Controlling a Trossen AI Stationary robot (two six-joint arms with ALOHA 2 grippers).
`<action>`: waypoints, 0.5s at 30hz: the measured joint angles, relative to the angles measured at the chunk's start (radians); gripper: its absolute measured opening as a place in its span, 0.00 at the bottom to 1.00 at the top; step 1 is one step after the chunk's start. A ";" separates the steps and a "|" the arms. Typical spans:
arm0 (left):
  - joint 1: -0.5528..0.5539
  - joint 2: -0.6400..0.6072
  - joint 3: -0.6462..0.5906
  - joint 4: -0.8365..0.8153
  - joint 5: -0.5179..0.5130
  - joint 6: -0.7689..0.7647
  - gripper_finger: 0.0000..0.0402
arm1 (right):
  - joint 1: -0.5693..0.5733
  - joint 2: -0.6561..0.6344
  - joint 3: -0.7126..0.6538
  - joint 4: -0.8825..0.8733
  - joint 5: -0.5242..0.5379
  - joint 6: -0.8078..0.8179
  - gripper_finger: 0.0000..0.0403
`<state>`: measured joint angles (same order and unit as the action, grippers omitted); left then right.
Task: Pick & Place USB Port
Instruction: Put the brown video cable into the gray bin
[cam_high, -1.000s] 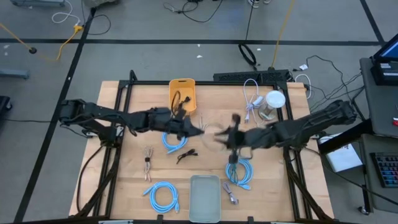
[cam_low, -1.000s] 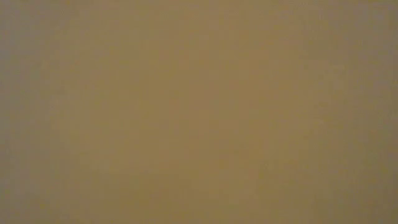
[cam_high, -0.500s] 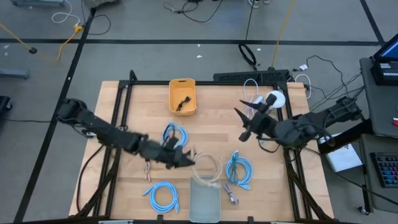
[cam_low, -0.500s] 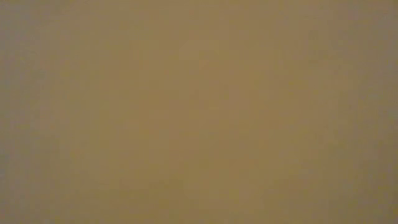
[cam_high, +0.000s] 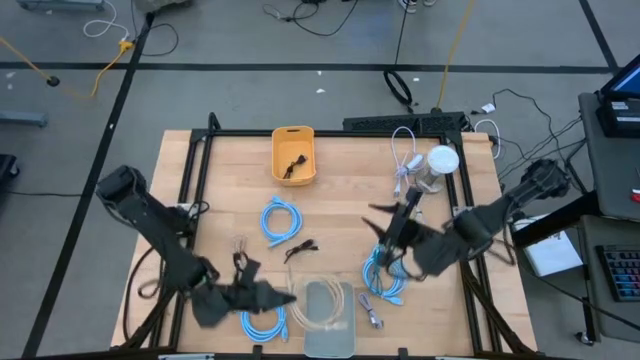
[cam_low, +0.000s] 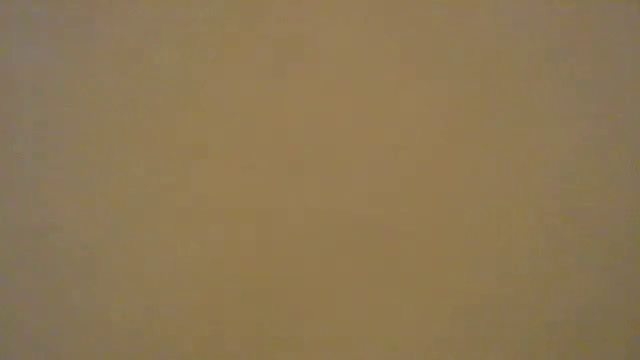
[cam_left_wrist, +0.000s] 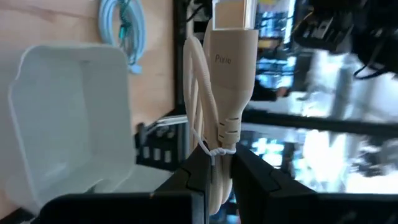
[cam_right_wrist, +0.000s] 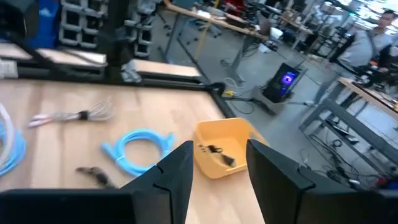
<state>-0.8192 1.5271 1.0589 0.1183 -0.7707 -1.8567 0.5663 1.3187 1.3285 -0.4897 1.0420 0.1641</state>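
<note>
Since half a second ago the left arm has swung toward the near edge of the wooden worktop (cam_high: 220, 190), and its left hand (cam_high: 285, 297) now sits at the left edge of the clear plastic tray (cam_high: 328, 305). In the left wrist view this hand (cam_left_wrist: 216, 171) is clamped on a cream-white USB cable (cam_left_wrist: 227, 93), its plug end standing up beyond the fingers, with the pale tray (cam_left_wrist: 68, 118) just beside it. From above, the cable's loop (cam_high: 322, 310) lies over the tray.

Meanwhile the right arm has moved toward the near edge and inward; the right hand (cam_high: 385, 225) hangs above a coiled light-blue cable (cam_high: 385, 275) on the worktop's right half. Its fingers (cam_right_wrist: 177, 168) are partly open with nothing between them. Past them that wrist view shows a yellow plastic bin (cam_right_wrist: 227, 146) with small dark pieces inside, another blue cable coil (cam_right_wrist: 140, 149) and a small frayed grey cable (cam_right_wrist: 68, 115).

At the far edge stand the yellow bin (cam_high: 293, 153) and a white round-lidded jar (cam_high: 440, 162).

Nothing but a flat tan blur fills the low view.
</note>
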 joint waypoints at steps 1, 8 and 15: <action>-0.004 0.035 0.049 -0.037 0.017 0.010 0.10 | 0.011 0.015 0.000 0.002 -0.001 0.007 0.36; 0.010 0.234 0.346 -0.519 0.220 0.062 0.10 | 0.081 0.089 0.000 0.017 -0.003 0.105 0.36; 0.053 0.245 0.376 -0.646 0.247 0.030 0.10 | 0.139 0.103 0.000 0.081 -0.007 0.108 0.35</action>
<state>-0.7662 1.7721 1.4345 -0.5281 -0.5240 -1.8270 0.7050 1.4220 1.3281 -0.4091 1.0352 0.2718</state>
